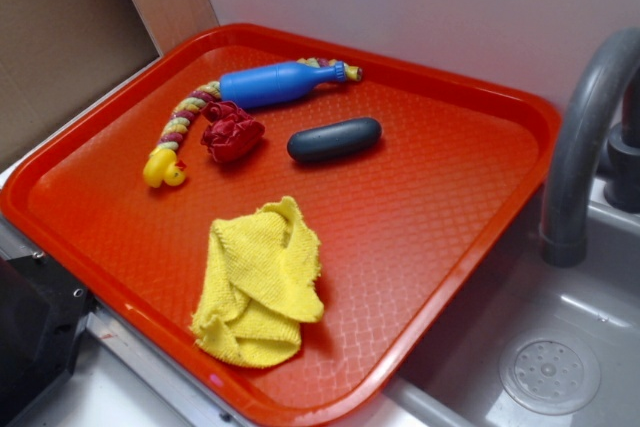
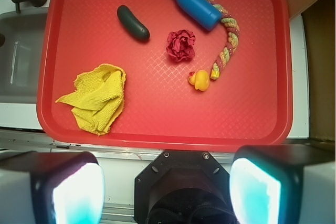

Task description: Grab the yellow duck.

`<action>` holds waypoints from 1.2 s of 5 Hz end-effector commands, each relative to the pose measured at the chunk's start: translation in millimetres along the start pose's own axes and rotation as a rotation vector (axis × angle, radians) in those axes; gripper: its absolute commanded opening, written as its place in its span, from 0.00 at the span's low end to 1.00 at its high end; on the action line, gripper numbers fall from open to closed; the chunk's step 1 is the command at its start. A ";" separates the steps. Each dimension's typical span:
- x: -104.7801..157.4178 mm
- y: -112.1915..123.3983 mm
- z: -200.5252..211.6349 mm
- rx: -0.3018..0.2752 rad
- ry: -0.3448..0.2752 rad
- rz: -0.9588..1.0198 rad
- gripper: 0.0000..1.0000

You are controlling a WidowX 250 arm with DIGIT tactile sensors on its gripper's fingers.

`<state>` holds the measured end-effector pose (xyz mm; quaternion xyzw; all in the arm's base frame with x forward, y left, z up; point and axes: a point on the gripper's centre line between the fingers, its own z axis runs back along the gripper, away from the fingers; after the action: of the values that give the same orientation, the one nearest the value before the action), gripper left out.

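The yellow duck [image 1: 163, 169] [image 2: 199, 80] is tiny and glossy, with an orange beak. It lies on the red tray [image 1: 430, 217] [image 2: 157, 119] at the end of a braided rope [image 1: 188, 109] [image 2: 227, 51]. In the wrist view my gripper [image 2: 167, 192] hangs high over the tray's near edge. Its fingers [image 2: 79, 195] stand wide apart with nothing between them. The duck is well ahead of the jaws and slightly right of centre. The exterior view does not show the gripper.
On the tray are a blue bottle [image 1: 275, 82] [image 2: 194, 3] over the rope's other end, a dark red ruffled ball [image 1: 232, 132] [image 2: 180, 45] beside the duck, a dark oblong piece [image 1: 334, 139] [image 2: 133, 22] and a crumpled yellow cloth [image 1: 260, 282] [image 2: 97, 98]. A grey faucet [image 1: 585, 127] and sink [image 1: 550, 372] adjoin the tray.
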<state>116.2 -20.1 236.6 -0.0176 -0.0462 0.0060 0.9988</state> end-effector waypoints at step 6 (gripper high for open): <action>62.8 68.8 -131.1 0.102 0.148 0.361 1.00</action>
<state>190.7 39.8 102.4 0.0225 0.0462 0.1863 0.9811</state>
